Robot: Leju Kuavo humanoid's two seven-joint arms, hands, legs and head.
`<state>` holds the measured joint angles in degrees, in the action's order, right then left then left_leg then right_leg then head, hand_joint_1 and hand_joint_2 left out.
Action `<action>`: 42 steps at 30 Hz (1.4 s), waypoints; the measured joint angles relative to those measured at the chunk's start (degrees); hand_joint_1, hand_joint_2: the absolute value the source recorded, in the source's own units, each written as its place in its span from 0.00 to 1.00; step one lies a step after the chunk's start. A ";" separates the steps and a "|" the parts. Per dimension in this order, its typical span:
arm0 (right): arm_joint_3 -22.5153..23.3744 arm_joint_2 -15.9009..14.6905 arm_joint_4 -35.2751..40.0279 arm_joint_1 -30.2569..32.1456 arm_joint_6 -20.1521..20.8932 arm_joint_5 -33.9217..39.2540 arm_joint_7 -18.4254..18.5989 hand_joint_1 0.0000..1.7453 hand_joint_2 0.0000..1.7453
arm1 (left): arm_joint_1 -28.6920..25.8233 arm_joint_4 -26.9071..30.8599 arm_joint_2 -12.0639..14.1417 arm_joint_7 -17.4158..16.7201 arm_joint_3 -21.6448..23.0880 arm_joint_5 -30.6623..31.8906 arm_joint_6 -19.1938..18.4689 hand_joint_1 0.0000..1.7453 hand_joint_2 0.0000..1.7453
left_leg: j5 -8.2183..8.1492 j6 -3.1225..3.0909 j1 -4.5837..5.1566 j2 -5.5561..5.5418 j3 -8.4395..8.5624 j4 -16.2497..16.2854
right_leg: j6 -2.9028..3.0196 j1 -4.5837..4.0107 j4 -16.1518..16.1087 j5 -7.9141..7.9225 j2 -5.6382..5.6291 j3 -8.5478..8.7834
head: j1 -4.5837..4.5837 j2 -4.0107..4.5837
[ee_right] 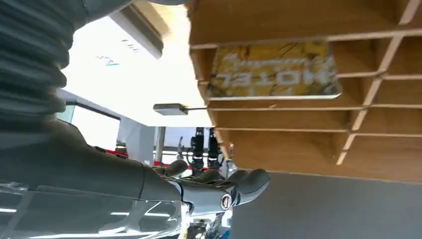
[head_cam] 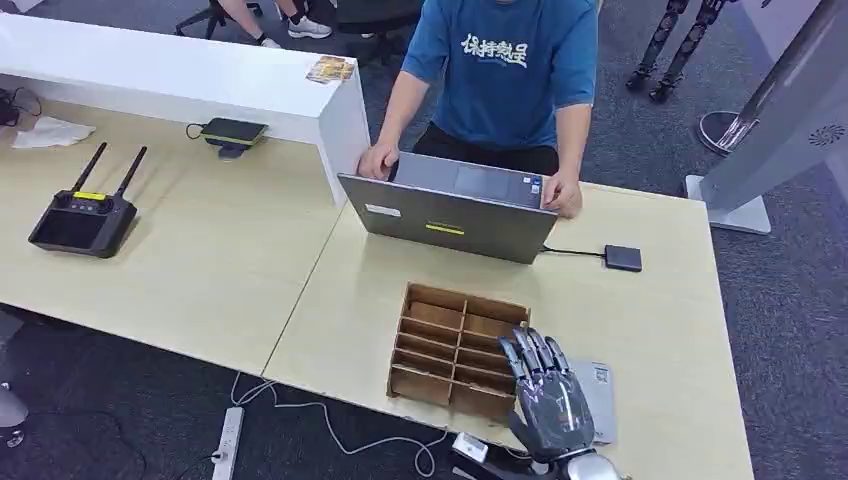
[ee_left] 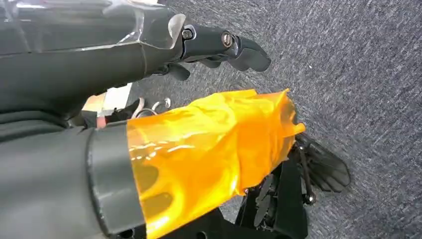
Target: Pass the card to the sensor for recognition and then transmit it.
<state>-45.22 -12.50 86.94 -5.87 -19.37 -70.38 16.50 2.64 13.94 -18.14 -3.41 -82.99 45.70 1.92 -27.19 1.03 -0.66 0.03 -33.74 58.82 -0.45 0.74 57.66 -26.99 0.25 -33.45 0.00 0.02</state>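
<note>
A yellow hotel card (ee_right: 273,69) stands in a slot of the wooden divided box (head_cam: 455,350) on the table; the right wrist view shows its print. My right hand (head_cam: 548,395) hovers over the box's near right corner with its fingers (ee_right: 239,185) stretched out and nothing in it. The small black sensor (head_cam: 623,258) lies on the table behind the box to the right, wired to the laptop (head_cam: 445,215). My left hand (ee_left: 199,99) hangs over grey carpet, its thumb wrapped in orange tape, its dark fingers (ee_left: 226,45) holding nothing.
A person in a blue shirt (head_cam: 510,70) sits behind the laptop with both hands on it. A grey flat device (head_cam: 600,395) lies under my right hand. At the left are a black remote controller (head_cam: 82,215) and a white counter (head_cam: 180,70).
</note>
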 joint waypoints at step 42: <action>2.45 6.86 4.16 6.22 -3.28 3.74 1.20 0.00 1.00 | -0.10 -0.02 -0.07 0.11 -1.05 -0.22 -0.68 0.00 0.00 | -0.04 -0.04 0.00 0.01 0.00 0.00 | -0.03 0.00 0.00 -0.04 -0.01 0.00 | 0.00 0.00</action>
<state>-42.77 -5.64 91.10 0.35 -22.64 -66.64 17.70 2.55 13.92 -18.21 -3.30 -84.04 45.48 1.25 -27.23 0.99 -0.67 0.04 -33.75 58.82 -0.48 0.74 57.66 -27.03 0.23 -33.45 0.00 0.02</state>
